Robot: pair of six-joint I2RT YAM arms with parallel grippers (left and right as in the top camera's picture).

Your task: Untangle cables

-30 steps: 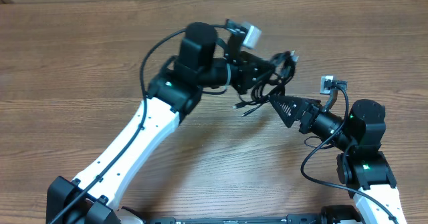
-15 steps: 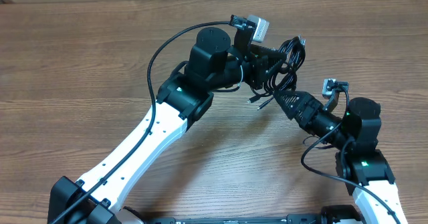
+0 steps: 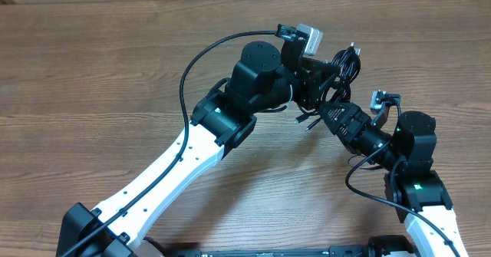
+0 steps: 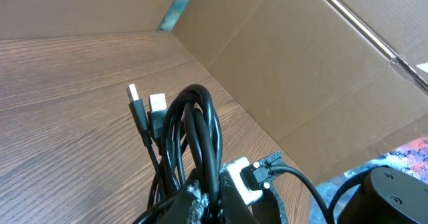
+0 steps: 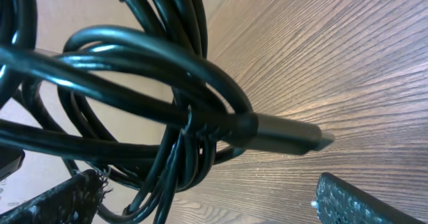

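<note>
The cables (image 3: 343, 64) are a bunch of thin black cords in loose loops, held off the wooden table at the far right. My left gripper (image 3: 321, 79) is shut on the bunch. In the left wrist view the loops (image 4: 197, 127) rise from between its fingers (image 4: 212, 196), with two silver plug ends (image 4: 155, 104) sticking out on the left. My right gripper (image 3: 328, 113) is open just below the bunch. In the right wrist view the loops (image 5: 167, 110) and a black plug barrel (image 5: 284, 134) hang close between its spread fingers (image 5: 364, 198).
A brown cardboard wall (image 4: 301, 63) stands along the table's far edge, close behind the cables. The right wrist's white camera block (image 4: 238, 178) with its thick black lead sits just beside the left fingers. The wooden table (image 3: 92, 96) stretches to the left.
My left gripper has carried the cable bunch up and to the right, toward the far edge. My right gripper has stayed nearly in place, under the bunch.
</note>
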